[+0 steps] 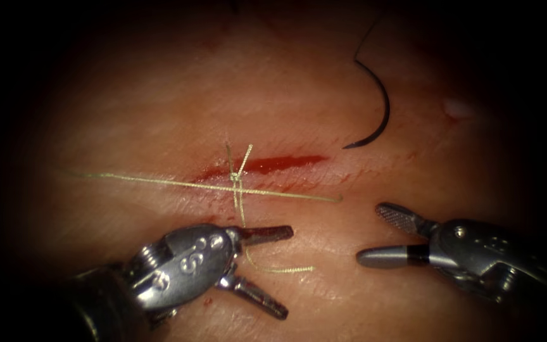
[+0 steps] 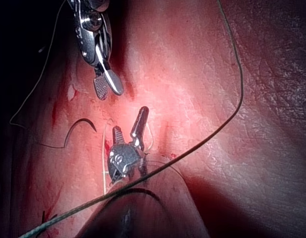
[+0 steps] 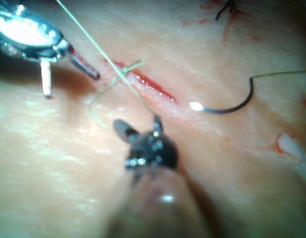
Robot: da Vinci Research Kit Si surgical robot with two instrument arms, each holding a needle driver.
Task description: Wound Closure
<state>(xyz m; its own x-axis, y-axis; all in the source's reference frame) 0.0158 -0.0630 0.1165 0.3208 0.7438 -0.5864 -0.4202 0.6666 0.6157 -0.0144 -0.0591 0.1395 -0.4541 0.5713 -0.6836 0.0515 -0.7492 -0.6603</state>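
The cut point(image 1: 267, 166) runs across the tissue point(image 1: 159, 114), with red fluid in it. A knot point(image 1: 235, 179) of pale thread point(image 1: 159, 182) sits on its left part, with tails lying left, right and toward me. The curved needle point(image 1: 381, 107) lies loose on the tissue beyond the cut's right end, held by neither tool. My left tool point(image 1: 286, 272) is open in front of the knot; a thread tail curls between its jaws, ungripped. My right tool point(image 1: 371, 233) is open and holds nothing, to the right. The needle point(image 3: 232, 106), the left tool point(image 2: 130, 119) and the right tool point(image 3: 137, 121) also show close up.
A small pale spot point(image 1: 457, 107) marks the tissue at the far right. A dark strand of thread point(image 2: 232, 109) trails from the needle across the tissue. Dark cut thread ends point(image 3: 224, 10) sit with red specks beyond the needle.
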